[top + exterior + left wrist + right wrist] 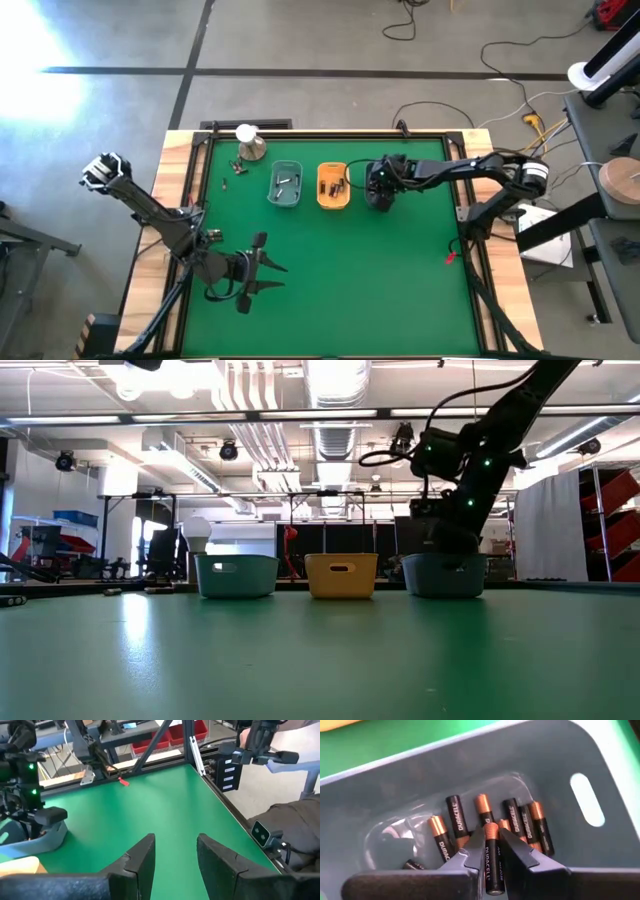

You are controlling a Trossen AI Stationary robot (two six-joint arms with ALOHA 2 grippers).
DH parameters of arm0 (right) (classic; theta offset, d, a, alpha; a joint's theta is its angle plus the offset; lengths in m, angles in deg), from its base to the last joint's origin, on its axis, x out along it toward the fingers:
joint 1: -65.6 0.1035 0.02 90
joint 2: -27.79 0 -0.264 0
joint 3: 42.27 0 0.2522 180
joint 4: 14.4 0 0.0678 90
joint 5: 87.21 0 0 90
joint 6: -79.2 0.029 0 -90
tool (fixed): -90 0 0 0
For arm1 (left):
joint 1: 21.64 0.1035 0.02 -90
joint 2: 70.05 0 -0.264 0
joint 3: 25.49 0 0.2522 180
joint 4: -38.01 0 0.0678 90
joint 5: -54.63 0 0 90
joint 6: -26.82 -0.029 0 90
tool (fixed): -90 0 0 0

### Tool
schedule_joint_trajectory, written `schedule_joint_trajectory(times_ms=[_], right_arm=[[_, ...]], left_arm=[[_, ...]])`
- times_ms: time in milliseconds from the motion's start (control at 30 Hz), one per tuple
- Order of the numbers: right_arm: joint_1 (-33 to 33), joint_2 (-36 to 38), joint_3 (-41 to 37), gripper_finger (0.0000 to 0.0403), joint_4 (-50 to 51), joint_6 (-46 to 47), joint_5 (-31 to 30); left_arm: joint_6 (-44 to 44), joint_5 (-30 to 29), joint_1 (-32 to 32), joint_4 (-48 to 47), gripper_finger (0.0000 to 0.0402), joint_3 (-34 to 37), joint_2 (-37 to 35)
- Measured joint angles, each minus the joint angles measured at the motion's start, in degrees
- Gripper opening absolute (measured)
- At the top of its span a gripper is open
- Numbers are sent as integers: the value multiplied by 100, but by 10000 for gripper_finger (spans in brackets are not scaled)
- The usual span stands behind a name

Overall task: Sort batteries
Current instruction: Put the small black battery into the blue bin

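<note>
Left gripper [262,270]: I see it moving slowly near the table's front-left, fingers half spread, nothing between them.
Left grey tray [285,185]: a few small batteries [285,182].
Orange tray [333,187]: several dark cells.
Right gripper [492,851]: pinched on one battery [492,865], its long axis along the fingers, directly above the right grey tray [600,770].
Tray contents: a pile of copper-topped batteries [515,822]; I judge release is next.

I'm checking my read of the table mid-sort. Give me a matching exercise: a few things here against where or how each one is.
Things:
1. right pincer
2. left pincer
3. yellow tray
4. metal dome

States:
a. between the two grey trays
b. open over bare green mat
c. at the table's far left corner
d. shut on a battery, over the right grey tray

Pairs: 1-d, 2-b, 3-a, 4-c
</note>
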Motion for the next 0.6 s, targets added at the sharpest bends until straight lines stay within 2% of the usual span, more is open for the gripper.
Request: schedule_joint_trajectory(times_ms=[100, 167, 300, 467, 600], right_arm=[[-9, -147, 13, 38, -45, -89, 67], [-9, -199, 11, 38, -52, -89, 66], [-4, -158, 8, 43, -52, -70, 43], [-4, 256, -27, 86, 22, -172, -128], [-4, 801, -24, 133, 16, -175, -124]], left_arm=[[79, -92, 7, 20, 125, 0, 73], [257, -374, 27, -74, 125, 0, 86], [1576, -1271, 267, -1101, 124, 103, 2], [4159, -1027, 1071, -3038, 117, 191, -63], [5062, -696, 1925, -3817, 117, 184, -63]])
